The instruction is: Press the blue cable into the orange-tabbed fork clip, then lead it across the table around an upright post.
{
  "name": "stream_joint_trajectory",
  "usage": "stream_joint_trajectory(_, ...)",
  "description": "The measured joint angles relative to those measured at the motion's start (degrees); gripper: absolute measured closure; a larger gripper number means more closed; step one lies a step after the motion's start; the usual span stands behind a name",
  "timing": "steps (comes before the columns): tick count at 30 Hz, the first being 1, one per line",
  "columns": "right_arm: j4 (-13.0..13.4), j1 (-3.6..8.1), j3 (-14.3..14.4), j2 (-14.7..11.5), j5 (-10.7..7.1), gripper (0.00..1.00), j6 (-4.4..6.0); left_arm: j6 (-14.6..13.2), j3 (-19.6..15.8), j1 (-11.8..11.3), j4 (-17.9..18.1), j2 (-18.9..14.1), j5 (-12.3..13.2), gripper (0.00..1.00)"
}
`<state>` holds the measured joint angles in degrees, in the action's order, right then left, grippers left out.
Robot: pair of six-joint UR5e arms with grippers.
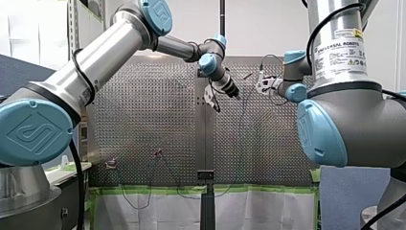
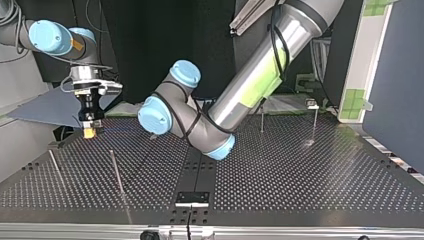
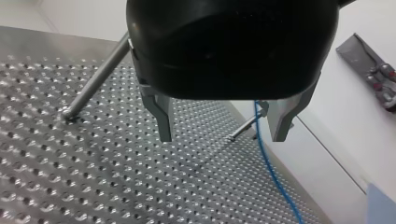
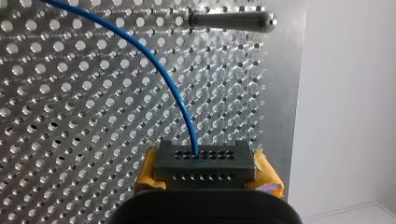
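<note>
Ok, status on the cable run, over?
Left gripper open, empty. Right gripper shut on black holed block at cable's end. Post ahead of right gripper. Clip not seen.

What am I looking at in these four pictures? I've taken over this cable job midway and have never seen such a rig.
Two robot arms work over a perforated metal table. The front view looks out from behind the arms. The top view faces them from across the table, so the sides are swapped there. The other two pictures come from cameras on the arms' wrists. Several thin upright posts stand in the table. My right gripper, with yellow pads, holds a black holed block between the pads, where the blue cable's end disappears. My left gripper is open and holds nothing; the cable runs past it, ungripped.
</note>
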<state>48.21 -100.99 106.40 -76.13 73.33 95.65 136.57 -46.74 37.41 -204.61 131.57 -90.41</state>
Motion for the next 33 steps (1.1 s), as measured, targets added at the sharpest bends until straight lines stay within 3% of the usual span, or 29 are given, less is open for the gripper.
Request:
stream_joint_trajectory(8,0.01,-0.2,0.0,-0.04,-0.11,1.0,0.03,2.28,0.24,-0.77,1.74,0.61,1.22,0.0)
stream_joint_trajectory(21,0.3,-0.2,-0.01,-0.11,-0.35,1.0,0.25,3.47,1.42,-0.74,3.82,4.18,2.16,0.0)
stream_joint_trajectory(33,0.54,-0.07,0.0,-0.07,-1.45,1.0,0.38,8.82,1.67,0.11,8.6,4.25,5.61,0.0)
